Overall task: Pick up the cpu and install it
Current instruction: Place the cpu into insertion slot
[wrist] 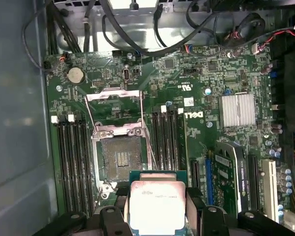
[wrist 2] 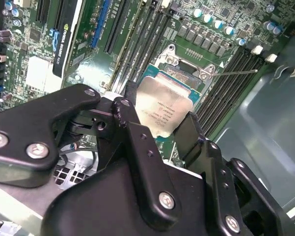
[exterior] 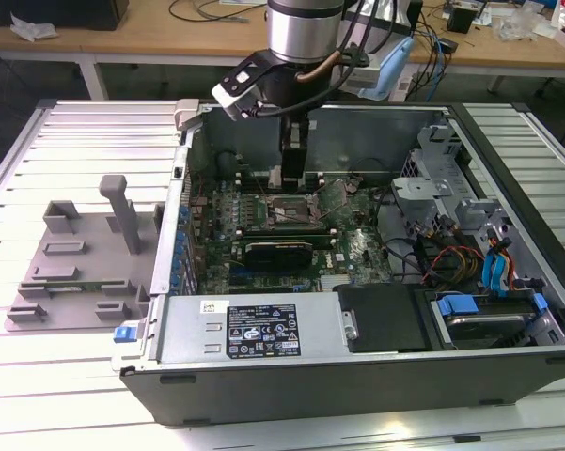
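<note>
We note the black fingers [wrist 2: 189,132] clamped on the flat silver square cpu [wrist: 157,209], the open metal-framed socket [wrist: 120,158] just beyond them; we advise level, corner-matched lowering.

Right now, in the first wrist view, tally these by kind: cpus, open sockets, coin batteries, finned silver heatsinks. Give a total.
cpu: 1
open socket: 1
coin battery: 1
finned silver heatsink: 1
Total: 4
</note>
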Controlling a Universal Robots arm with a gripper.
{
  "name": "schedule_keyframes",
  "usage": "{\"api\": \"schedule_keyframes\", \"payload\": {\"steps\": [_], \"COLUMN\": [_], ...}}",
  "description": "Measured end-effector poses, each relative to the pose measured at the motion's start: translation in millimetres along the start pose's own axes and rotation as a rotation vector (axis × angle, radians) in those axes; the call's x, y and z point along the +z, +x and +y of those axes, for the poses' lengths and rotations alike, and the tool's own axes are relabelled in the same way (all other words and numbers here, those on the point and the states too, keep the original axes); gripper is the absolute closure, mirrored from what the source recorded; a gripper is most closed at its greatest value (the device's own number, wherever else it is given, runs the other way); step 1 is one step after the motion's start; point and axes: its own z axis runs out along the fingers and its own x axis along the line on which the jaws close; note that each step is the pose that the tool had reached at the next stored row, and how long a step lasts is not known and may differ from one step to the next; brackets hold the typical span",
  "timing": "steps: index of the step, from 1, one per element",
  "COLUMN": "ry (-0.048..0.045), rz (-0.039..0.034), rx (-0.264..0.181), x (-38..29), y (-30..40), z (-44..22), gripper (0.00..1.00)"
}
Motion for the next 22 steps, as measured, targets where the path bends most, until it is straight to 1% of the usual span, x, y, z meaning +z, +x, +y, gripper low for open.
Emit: {"api": "schedule_keyframes", "payload": {"steps": [1, 3, 4, 5, 6, 7, 11, 13, 15, 22], "ry": [-0.0004, -0.004, -0.0047, -0.0061, -0.0082, -0.0094, -0.0095, -0.009, -0.0068, -0.0067], "rz": [-0.0001, -0.0005, -0.0006, -0.0005, -0.0002, -0.0005, -0.0004, -0.0005, -0.0009, -0.0007], "rx": [-0.006, -0.073, -0.086, -0.108, -0.143, -0.167, -0.166, -0.158, -0.121, -0.118], "x": [0.0, 0.1, 0.2, 0.4, 1.1, 1.2, 1.7, 2.3, 3.1, 8.5], "y": [0.0, 0.0, 0.0, 0.0, 0.1, 0.1, 0.1, 0.1, 0.2, 0.5], "z": [0.0, 0.0, 0.0, 0.0, 0.0, 0.0, 0.0, 0.0, 0.0, 0.2], "gripper": [0.45, 0.45, 0.45, 0.45, 0.45, 0.45, 0.45, 0.45, 0.45, 0.45]}}
